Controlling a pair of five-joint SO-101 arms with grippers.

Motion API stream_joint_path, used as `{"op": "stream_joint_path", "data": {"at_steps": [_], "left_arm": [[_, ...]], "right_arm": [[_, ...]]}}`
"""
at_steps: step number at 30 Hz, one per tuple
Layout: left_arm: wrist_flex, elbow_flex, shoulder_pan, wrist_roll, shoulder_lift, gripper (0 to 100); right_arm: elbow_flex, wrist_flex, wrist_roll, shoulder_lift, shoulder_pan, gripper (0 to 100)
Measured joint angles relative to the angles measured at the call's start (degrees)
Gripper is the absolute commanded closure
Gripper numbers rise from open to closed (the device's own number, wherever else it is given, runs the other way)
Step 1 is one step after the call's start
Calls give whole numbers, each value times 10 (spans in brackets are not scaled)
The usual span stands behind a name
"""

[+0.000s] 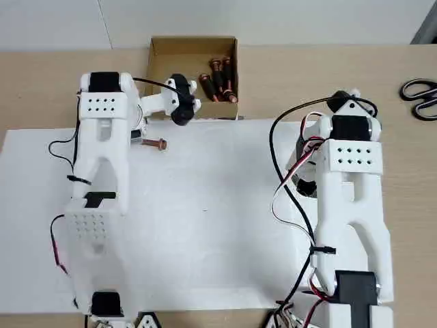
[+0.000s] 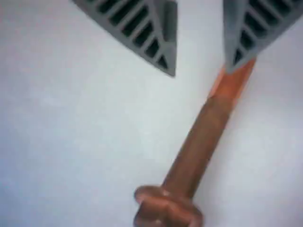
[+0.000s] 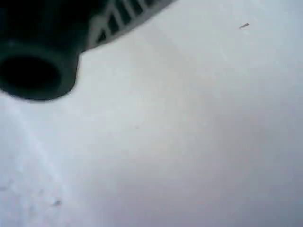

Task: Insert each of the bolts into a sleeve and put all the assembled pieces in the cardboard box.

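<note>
Bolt lies flat on the white sheet, right at the left pincer. Pincer is spread wide w/ nothing gripped, jaws apart. Bolt's plain end sits at one fingertip, not between the two; the head points away from the tips.

From the high view, the bolt's long axis runs approx. across the sheet, parallel to the cardboard box's front wall. Head is toward the right arm's side, shank end toward the left arm. Bolt is just in front of the box's near-left corner but apart from it.

Left arm is clearly the nearer one; right arm is well apart, on the far side of the sheet.

My read: the shank lies off to one side of the gap, so the pincer needs a sideways shift before closing, else one finger could push the bolt and roll it.

Right pincer looks to be holding a black sleeve, bore open, above bare sheet. Grip itself is partly hidden, so that's a judgement.

Assembled pieces are already in the box, at its right end. Scissors lie at the desk's far right edge, no factor. Nothing lies between the bolt and the left pincer; the box wall is the closest obstacle.
</note>
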Motion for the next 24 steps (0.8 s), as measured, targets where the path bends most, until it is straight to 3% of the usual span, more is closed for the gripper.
{"op": "stream_joint_path", "data": {"at_steps": [15, 24], "left_arm": [[-69, -11, 4, -5, 77, 930], [-33, -49, 41, -5, 84, 930]], "right_arm": [[0, 0, 0, 0, 0, 995], [0, -4, 0, 0, 0, 995]]}}
